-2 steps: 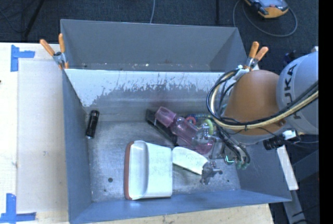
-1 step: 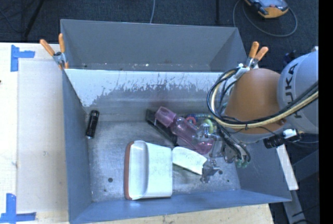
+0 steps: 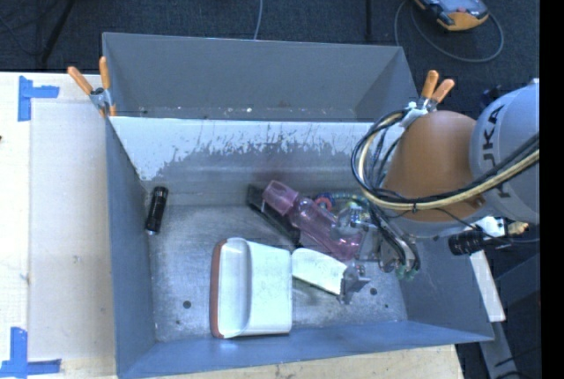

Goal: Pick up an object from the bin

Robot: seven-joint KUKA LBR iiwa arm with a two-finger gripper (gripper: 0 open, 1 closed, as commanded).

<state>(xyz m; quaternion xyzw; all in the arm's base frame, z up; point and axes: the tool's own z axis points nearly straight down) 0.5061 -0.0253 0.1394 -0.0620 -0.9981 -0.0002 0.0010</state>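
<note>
The gripper (image 3: 356, 280) sits low, right of the big white tray (image 3: 251, 287), at the end of a small white wedge (image 3: 317, 270) that touches the tray's right edge; whether it is open or grasping anything cannot be told. The wedge looks smooth and tilted, so a pinch might squirt it against the tray. Up-right of the tray lies a translucent pink bottle (image 3: 308, 219), glossy and rounded, which the wrist cables might snag.
</note>
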